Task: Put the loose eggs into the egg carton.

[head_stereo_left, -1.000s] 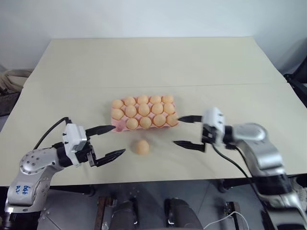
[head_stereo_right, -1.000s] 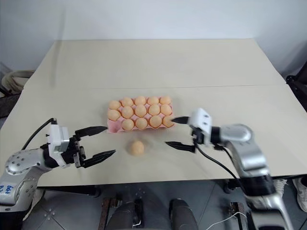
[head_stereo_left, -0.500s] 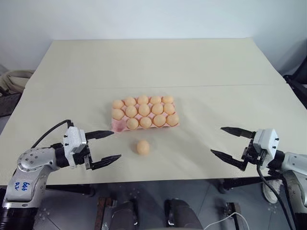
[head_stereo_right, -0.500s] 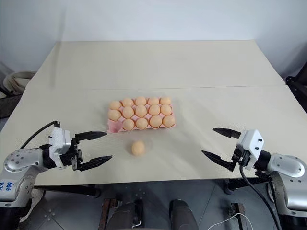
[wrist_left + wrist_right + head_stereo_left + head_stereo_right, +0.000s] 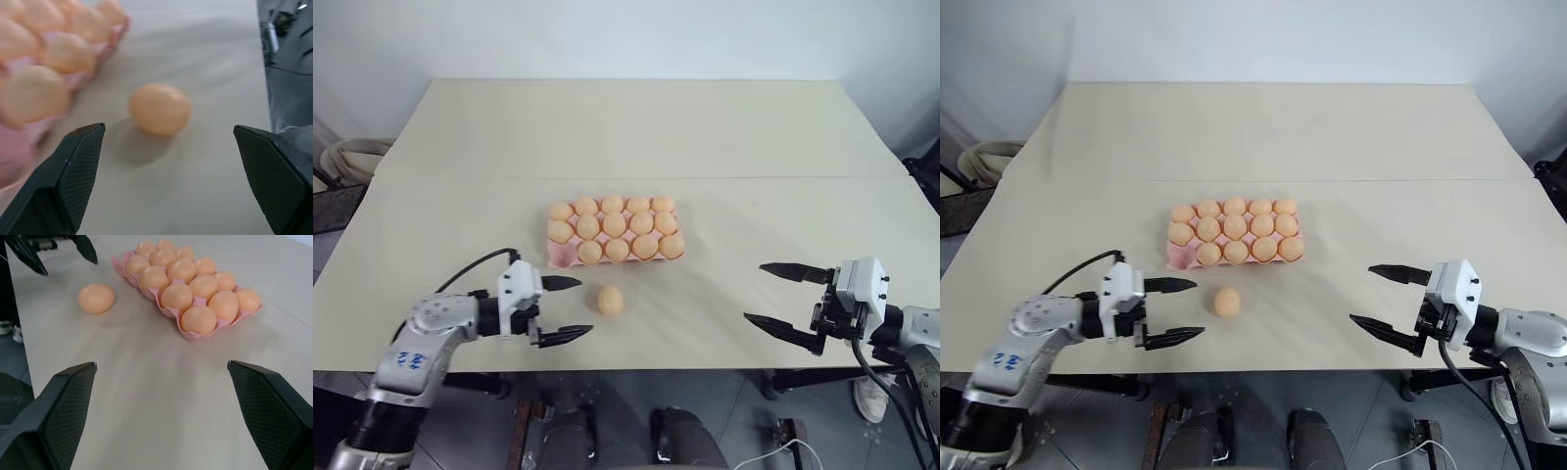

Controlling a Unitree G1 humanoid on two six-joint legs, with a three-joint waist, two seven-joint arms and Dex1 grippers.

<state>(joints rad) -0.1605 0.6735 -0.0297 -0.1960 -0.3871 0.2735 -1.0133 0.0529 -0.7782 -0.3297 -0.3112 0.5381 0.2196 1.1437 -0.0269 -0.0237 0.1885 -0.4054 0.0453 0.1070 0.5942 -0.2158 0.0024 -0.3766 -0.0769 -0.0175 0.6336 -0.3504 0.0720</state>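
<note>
A: Comparing with a second ago, what differs?

B: The right gripper (image 5: pixel 783 298) was at the egg carton's (image 5: pixel 558 256) right end; now it hangs well off to the right near the desk's (image 5: pixel 636 127) front edge. The left gripper (image 5: pixel 567 308) has come in toward the loose egg (image 5: pixel 610 301), which has not moved.

A: Fingers?

B: Both pairs are spread wide with nothing between them. The left ones sit just to the left of the egg, not touching it.

A: Where are the task's things?

B: The egg lies alone on the desk just in front of the pink carton, apart from it. Fourteen cups hold eggs; the front left corner cup is bare.

A: Which way do they run?

B: The carton's long side runs left to right, slightly skewed. The egg's long axis lies roughly front to back; which end is the pointed one I cannot tell.
</note>
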